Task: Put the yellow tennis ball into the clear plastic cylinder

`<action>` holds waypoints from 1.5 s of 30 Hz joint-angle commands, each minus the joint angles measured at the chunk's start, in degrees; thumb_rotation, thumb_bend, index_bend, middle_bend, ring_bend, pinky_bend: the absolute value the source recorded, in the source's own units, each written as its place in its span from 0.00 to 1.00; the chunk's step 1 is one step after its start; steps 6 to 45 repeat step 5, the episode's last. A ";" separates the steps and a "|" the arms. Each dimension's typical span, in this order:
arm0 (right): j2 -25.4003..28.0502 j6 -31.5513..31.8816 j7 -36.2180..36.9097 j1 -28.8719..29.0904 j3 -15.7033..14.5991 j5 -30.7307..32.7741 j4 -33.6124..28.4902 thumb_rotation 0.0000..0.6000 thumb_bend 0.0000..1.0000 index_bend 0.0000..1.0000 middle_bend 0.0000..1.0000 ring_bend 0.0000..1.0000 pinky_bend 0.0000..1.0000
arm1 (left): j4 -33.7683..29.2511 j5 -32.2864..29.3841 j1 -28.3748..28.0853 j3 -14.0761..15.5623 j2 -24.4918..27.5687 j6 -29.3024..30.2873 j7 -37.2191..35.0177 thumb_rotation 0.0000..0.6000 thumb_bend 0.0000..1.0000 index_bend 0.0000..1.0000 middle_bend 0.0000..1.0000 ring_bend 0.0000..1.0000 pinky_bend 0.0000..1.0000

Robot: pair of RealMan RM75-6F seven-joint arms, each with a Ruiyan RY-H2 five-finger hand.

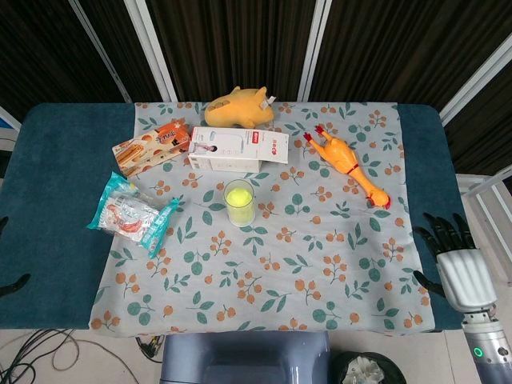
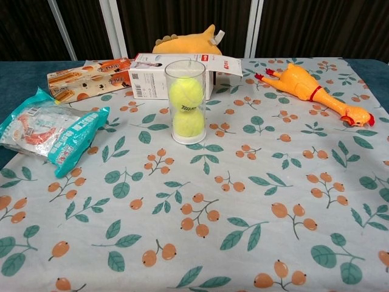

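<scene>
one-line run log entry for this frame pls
stage: post-place | tennis balls: two stacked inside clear plastic cylinder, upright | right hand: empty, fingers spread, off table's right edge | left hand: only fingertips visible, state unclear

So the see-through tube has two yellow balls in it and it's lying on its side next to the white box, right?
Not quite. The clear plastic cylinder is standing upright, not lying on its side; the chest view shows it. It does hold two yellow tennis balls, stacked, and it stands just in front of the white box.
</scene>
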 commanded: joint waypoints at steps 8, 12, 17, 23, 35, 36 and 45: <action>-2.78 0.47 3.24 -2.45 0.46 -0.14 4.56 1.00 0.23 0.24 0.12 0.13 0.00 | 0.15 1.38 -0.50 0.91 -0.93 -0.67 1.83 1.00 0.00 0.06 0.00 0.00 0.08; -2.78 0.47 3.24 -2.45 0.46 -0.14 4.56 1.00 0.23 0.24 0.12 0.13 0.00 | 0.15 1.38 -0.50 0.91 -0.93 -0.67 1.83 1.00 0.00 0.06 0.00 0.00 0.08; -2.78 0.47 3.24 -2.45 0.46 -0.14 4.56 1.00 0.23 0.24 0.12 0.13 0.00 | 0.15 1.38 -0.50 0.91 -0.93 -0.67 1.83 1.00 0.00 0.06 0.00 0.00 0.08; -2.78 0.47 3.24 -2.45 0.46 -0.14 4.56 1.00 0.23 0.24 0.12 0.13 0.00 | 0.15 1.38 -0.50 0.91 -0.93 -0.67 1.83 1.00 0.00 0.06 0.00 0.00 0.08; -2.78 0.47 3.24 -2.45 0.46 -0.14 4.56 1.00 0.23 0.24 0.12 0.13 0.00 | 0.15 1.38 -0.50 0.91 -0.93 -0.67 1.83 1.00 0.00 0.06 0.00 0.00 0.08; -2.78 0.47 3.24 -2.45 0.46 -0.14 4.56 1.00 0.23 0.24 0.12 0.13 0.00 | 0.15 1.38 -0.50 0.91 -0.93 -0.67 1.83 1.00 0.00 0.06 0.00 0.00 0.08; -2.78 0.47 3.24 -2.45 0.46 -0.14 4.56 1.00 0.23 0.24 0.12 0.13 0.00 | 0.15 1.38 -0.50 0.91 -0.93 -0.67 1.83 1.00 0.00 0.06 0.00 0.00 0.08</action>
